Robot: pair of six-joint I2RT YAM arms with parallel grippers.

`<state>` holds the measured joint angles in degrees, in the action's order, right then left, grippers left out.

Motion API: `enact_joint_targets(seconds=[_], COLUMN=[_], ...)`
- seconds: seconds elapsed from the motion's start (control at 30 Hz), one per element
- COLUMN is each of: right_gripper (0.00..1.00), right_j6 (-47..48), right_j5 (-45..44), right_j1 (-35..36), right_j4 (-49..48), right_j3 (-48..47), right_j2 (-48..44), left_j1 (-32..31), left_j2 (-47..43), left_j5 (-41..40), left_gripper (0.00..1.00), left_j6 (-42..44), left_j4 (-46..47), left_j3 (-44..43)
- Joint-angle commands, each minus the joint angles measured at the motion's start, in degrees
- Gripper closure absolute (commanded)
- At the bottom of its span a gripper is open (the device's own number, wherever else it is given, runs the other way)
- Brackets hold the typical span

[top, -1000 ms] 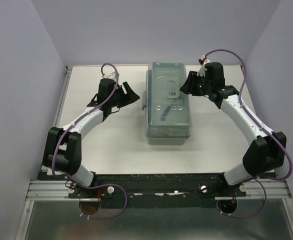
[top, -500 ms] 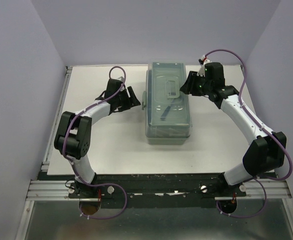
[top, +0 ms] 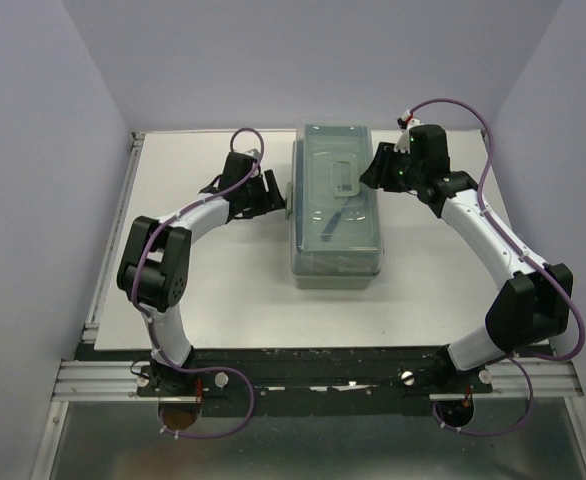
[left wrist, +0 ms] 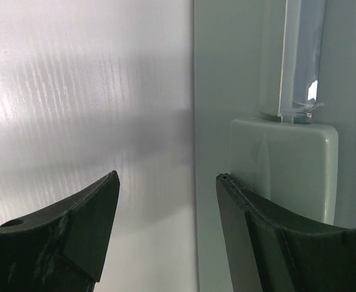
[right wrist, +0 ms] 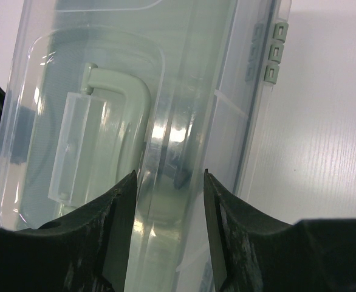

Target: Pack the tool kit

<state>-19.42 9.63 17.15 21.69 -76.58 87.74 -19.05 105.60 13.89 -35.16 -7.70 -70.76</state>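
Note:
The grey-green toolbox (top: 336,205) lies in the middle of the table with its translucent lid down; dark tools show dimly through the lid. My left gripper (top: 276,194) is open at the box's left side, next to the latch (left wrist: 284,167); one fingertip is over the box wall, the other over the table. My right gripper (top: 373,170) is closed on the lid's right edge (right wrist: 196,121), beside the folded handle (right wrist: 108,121). The screwdrivers, pliers and hammer cannot be told apart.
The white table (top: 203,290) has a raised rail (top: 123,200) along its left edge. The hinge tabs (right wrist: 275,52) sit on the box's right long side. Lilac walls close in the back and sides.
My left arm has swung right, bringing its gripper up to the toolbox's left side. The right arm and the toolbox have not moved.

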Motion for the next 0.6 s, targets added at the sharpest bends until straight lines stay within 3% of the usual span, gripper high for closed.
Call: enact_joint_targets(seconds=[0.0, 0.23, 0.33, 0.57], right_gripper=[0.46, 0.46, 0.46, 0.4], right_j6=[0.52, 0.7, 0.53, 0.96], right_j5=[2.33, 2.33, 1.63, -1.9], right_j1=[1.49, 1.49, 1.49, 0.52], right_j4=[3.44, 3.18, 3.27, 4.94], right_j3=[2.48, 2.75, 2.84, 2.13], right_j2=[1.99, 1.9, 1.29, -1.78], left_j1=[-3.63, -5.74, -5.21, 2.78], left_j2=[0.39, 0.22, -0.92, -8.12], left_j5=[5.0, 5.62, 2.3, 0.88], left_gripper=[0.25, 0.25, 0.24, 0.15], left_j6=[-0.35, 1.67, 2.72, 1.14], left_j4=[3.74, 5.07, 2.7, 2.96], left_j3=[-2.36, -3.68, -3.68, 3.08])
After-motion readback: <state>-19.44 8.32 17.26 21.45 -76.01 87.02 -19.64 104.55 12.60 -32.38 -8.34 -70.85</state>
